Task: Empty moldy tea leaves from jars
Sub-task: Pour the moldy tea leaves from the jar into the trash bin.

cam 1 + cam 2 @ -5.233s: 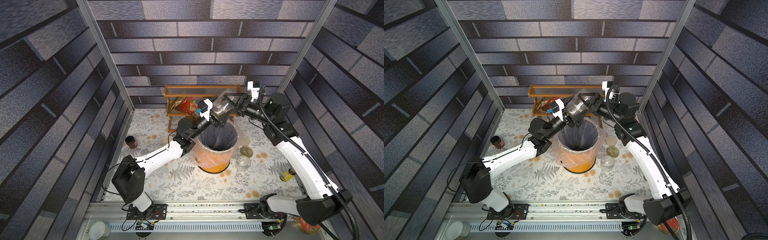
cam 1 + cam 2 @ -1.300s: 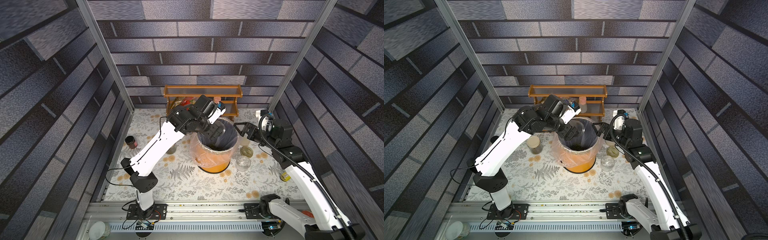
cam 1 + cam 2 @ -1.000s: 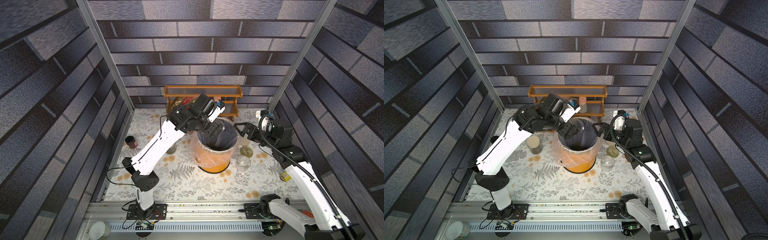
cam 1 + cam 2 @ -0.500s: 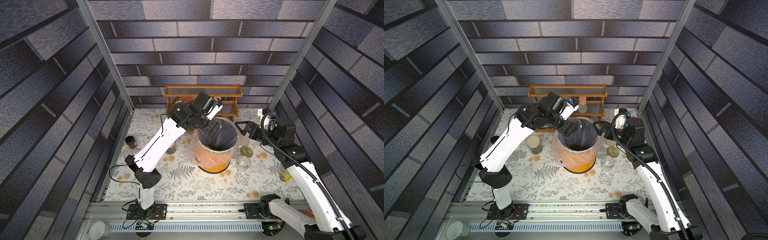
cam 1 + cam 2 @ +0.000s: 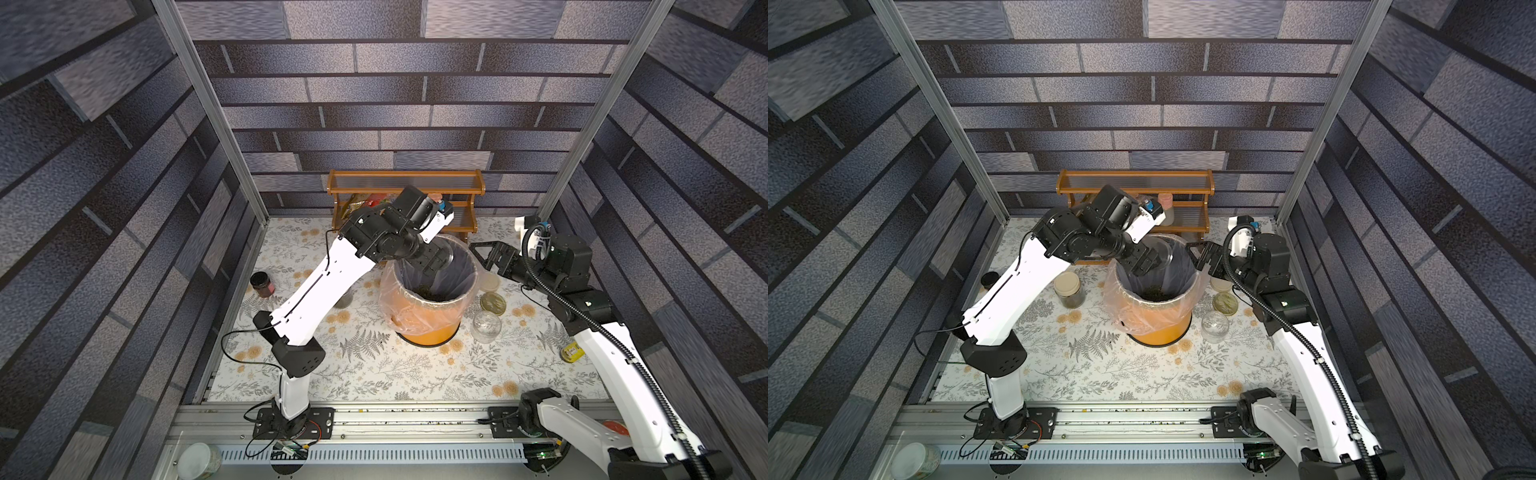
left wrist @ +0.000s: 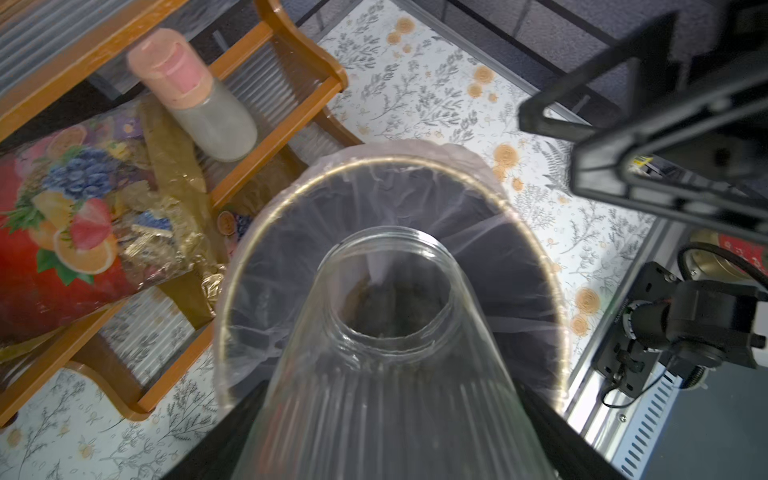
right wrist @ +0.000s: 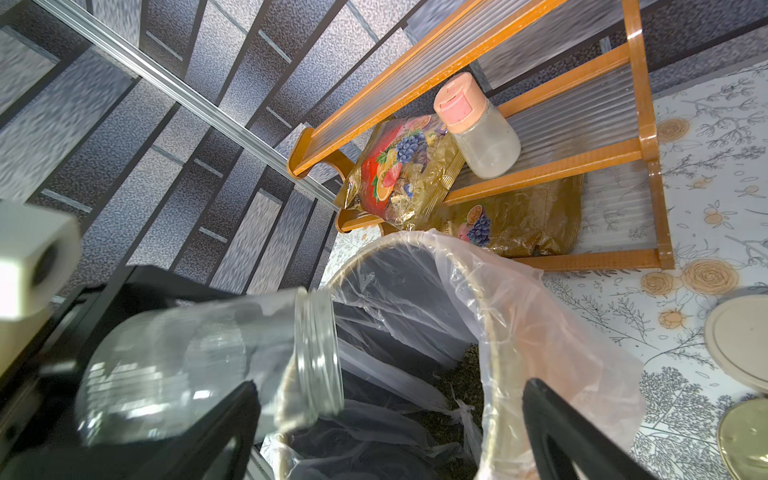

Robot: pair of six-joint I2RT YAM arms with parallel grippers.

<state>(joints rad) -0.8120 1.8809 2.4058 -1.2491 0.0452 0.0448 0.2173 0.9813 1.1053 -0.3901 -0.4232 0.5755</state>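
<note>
Our left claw [image 5: 433,261] pinches 1 lidless jar [image 6: 390,374], tipped mouth-down over the orange bin [image 5: 428,330], where the tea leaves [image 5: 432,294] lie at the bottom. Our right claw [image 5: 486,253] hangs spread and empty beside the rim. We fear the smooth tilted glass could slip into the bin, or its mouth snag the liner [image 7: 561,332].

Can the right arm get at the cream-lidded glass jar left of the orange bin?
Probably not: the cream-lidded glass jar sits beyond the lined orange bin, and the left hand holds a clear jar over it.
</note>
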